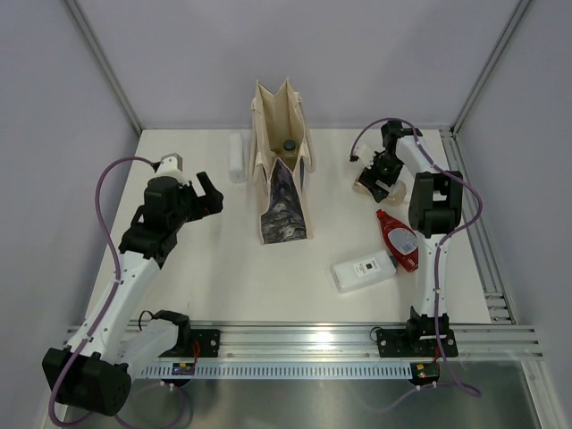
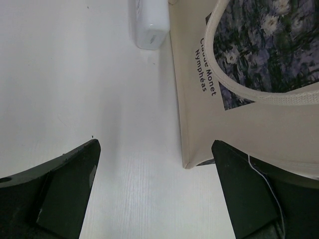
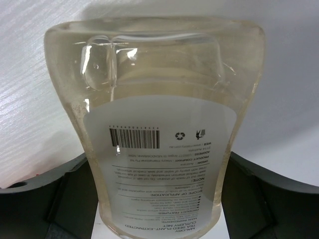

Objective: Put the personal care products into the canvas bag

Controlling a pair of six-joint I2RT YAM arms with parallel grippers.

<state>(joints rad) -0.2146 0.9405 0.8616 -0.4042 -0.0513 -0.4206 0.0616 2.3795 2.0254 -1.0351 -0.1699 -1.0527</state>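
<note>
Black and white, both arms rise from the rail [image 1: 304, 338] at the bottom edge of the overhead view. Lower right, a white bottle [image 1: 362, 271] lies on the table [image 1: 223, 268], with a red bottle [image 1: 399, 239] just above it. The left arm [image 1: 134, 259] leans up and rightward at mid-left. The left gripper [image 1: 211, 191] is spread wide and empty, facing the bag [image 1: 284, 206]. That bag stands at centre, mouth open, a dark cap [image 1: 289, 145] showing inside. A white tube [image 1: 237, 156] lies just beside its left wall. The right arm [image 1: 435, 206] climbs straight, then folds leftward at upper right. There the right gripper [image 1: 371, 179] presses its fingers [image 3: 249, 194] against both sides of a clear bottle [image 3: 159, 99].
</note>
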